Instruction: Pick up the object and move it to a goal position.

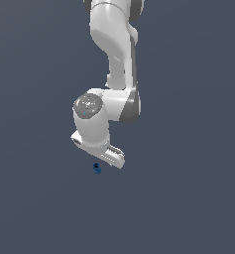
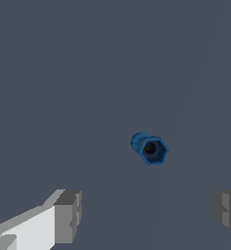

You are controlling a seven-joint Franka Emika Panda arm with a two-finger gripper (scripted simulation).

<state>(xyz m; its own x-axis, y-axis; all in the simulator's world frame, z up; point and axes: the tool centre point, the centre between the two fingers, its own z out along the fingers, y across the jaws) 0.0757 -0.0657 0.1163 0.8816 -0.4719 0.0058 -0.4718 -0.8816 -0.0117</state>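
Tool (image 2: 146, 215) spread wide, small blue object (image 2: 150, 149) lying apart from fingers (image 2: 68, 217)

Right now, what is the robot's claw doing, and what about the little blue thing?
Claw: open, fingers wide apart, holding nothing.
Little blue thing: free, not gripped, apart from both fingers; its six-sided end with a dark hole faces the wrist camera.
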